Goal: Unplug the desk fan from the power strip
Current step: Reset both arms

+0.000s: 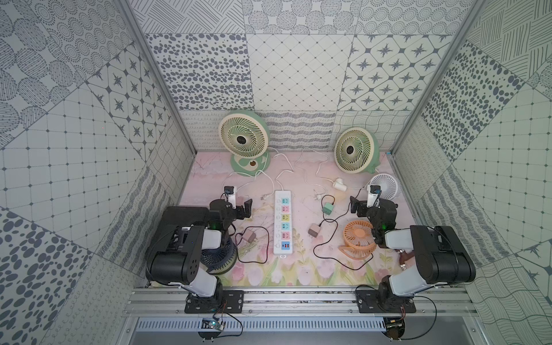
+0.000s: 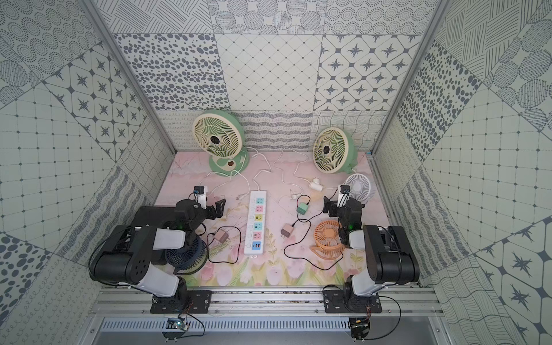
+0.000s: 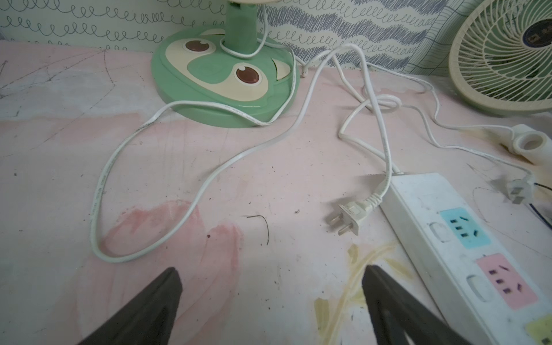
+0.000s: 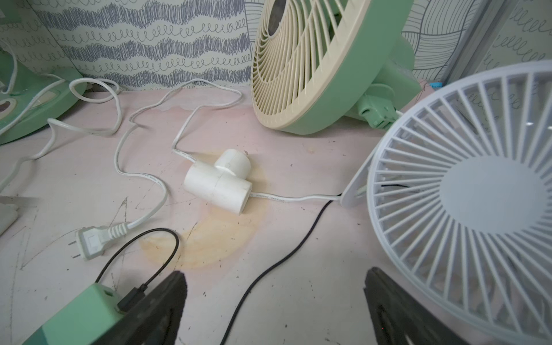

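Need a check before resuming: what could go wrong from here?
Every socket on the power strip looks empty, so a claw may chase the wrong plug. The open left claw could snag the white cord near it. The open right claw could shove the green adapter beside it.

**A:** The power strip [image 1: 283, 222] is white, with sockets in turquoise, pink and yellow and a blue panel at one end.

**B:** And the tabletop [image 1: 301, 268]?

**A:** Pale pink, printed with pink tulips and green leaves (and scuffed with dark marks).

**B:** The fans?

**A:** The tall fan [image 1: 243, 140] and the low fan [image 1: 354, 150] are mint green with cream grilles. The small ones are a white fan [image 1: 385, 185], an orange fan [image 1: 358, 237] and a navy fan [image 1: 219, 257].

**B:** The walls [image 1: 283, 74] are pale, with grey dots, stars, grids and squiggles.
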You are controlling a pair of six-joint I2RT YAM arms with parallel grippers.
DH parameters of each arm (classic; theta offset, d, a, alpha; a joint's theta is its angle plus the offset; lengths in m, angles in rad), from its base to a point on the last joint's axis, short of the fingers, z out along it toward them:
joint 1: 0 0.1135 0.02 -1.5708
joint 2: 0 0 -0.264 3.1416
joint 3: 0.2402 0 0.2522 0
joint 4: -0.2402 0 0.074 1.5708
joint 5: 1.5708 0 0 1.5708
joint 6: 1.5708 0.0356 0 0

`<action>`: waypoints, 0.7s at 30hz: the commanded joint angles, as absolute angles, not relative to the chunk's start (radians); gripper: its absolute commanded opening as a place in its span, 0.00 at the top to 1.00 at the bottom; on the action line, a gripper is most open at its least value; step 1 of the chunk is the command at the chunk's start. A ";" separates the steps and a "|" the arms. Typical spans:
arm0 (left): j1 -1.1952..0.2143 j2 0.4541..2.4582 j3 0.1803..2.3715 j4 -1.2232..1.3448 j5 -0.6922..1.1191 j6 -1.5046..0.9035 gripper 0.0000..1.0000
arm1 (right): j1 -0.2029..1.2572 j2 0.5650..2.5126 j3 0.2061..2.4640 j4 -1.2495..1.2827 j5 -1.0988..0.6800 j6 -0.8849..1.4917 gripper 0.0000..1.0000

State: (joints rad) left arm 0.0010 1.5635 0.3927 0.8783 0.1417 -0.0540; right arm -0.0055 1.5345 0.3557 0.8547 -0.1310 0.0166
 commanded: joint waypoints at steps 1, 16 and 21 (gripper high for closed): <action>0.015 1.568 0.403 0.853 0.116 -0.060 0.01 | 0.002 1.547 0.378 0.889 -0.146 0.000 0.03; 0.012 1.569 0.408 0.847 0.110 -0.060 0.01 | 0.003 1.551 0.404 0.847 -0.145 0.000 0.03; 0.011 1.569 0.407 0.846 0.107 -0.060 0.01 | 0.002 1.552 0.404 0.847 -0.145 0.000 0.03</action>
